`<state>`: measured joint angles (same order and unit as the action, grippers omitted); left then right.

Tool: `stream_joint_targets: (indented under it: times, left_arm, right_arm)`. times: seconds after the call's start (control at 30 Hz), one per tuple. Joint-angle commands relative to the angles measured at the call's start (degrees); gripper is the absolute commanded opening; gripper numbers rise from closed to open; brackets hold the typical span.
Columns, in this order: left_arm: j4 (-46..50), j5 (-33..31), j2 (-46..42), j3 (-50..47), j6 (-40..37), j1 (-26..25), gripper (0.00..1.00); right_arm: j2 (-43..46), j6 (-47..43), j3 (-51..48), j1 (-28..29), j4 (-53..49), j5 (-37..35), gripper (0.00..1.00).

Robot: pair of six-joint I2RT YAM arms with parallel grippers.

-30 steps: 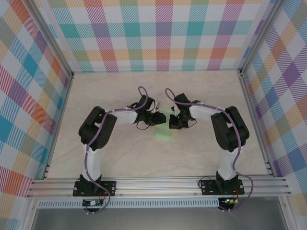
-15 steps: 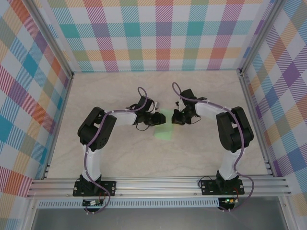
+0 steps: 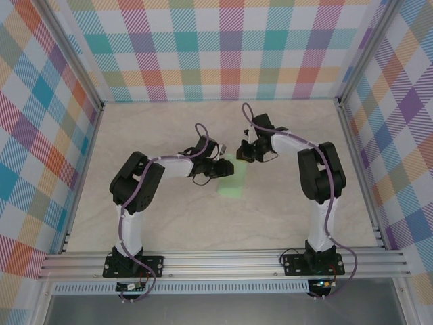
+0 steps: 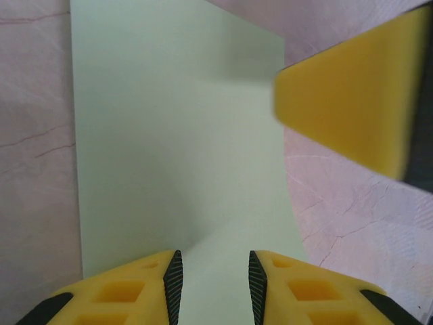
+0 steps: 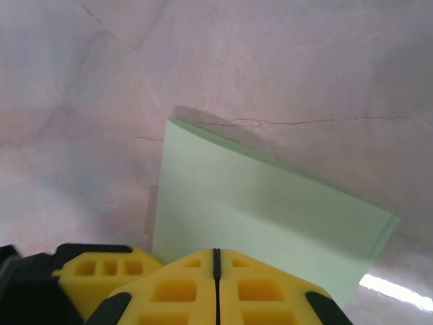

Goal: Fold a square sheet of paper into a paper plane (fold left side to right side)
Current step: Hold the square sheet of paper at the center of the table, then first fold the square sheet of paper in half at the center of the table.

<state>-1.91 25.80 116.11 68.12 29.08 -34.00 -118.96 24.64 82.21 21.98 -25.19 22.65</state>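
Observation:
The pale green sheet of paper (image 3: 234,181) lies on the table as a narrow rectangle, doubled over on itself. In the right wrist view the paper (image 5: 264,217) shows two layers, its far edge lifted slightly. My left gripper (image 3: 220,168) rests over the sheet's far left part. In the left wrist view the left gripper (image 4: 214,271) is open, with the paper (image 4: 176,135) flat beneath it. My right gripper (image 3: 245,152) sits at the sheet's far right corner. In its own view the right gripper (image 5: 216,261) is shut with nothing in it.
The marble-patterned tabletop (image 3: 169,223) is bounded by checked walls and aluminium rails (image 3: 223,261) at the near edge. The two grippers are close together; a right fingertip (image 4: 352,95) shows in the left wrist view, and a left finger (image 5: 95,271) in the right wrist view.
My right gripper has pulled away from the paper's right side toward the far side of the table and turned. The left arm has stayed in place on the paper.

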Motion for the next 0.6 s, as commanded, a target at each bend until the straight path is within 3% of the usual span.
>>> stream_joint_targets:
  times: [0.0, 0.57]
  left_arm:
    - [5.0, -1.5, 1.4, -1.0, -0.8, -1.5, 0.34]
    - [6.7, 1.6, -5.3, -7.6, -5.9, -2.3, 0.34]
  right_arm:
    - [-2.3, 0.3, 2.5, 0.9, -1.9, 1.5, 0.07]
    - [-6.6, -1.4, 4.4, 1.1, -9.0, -6.0, 0.06]
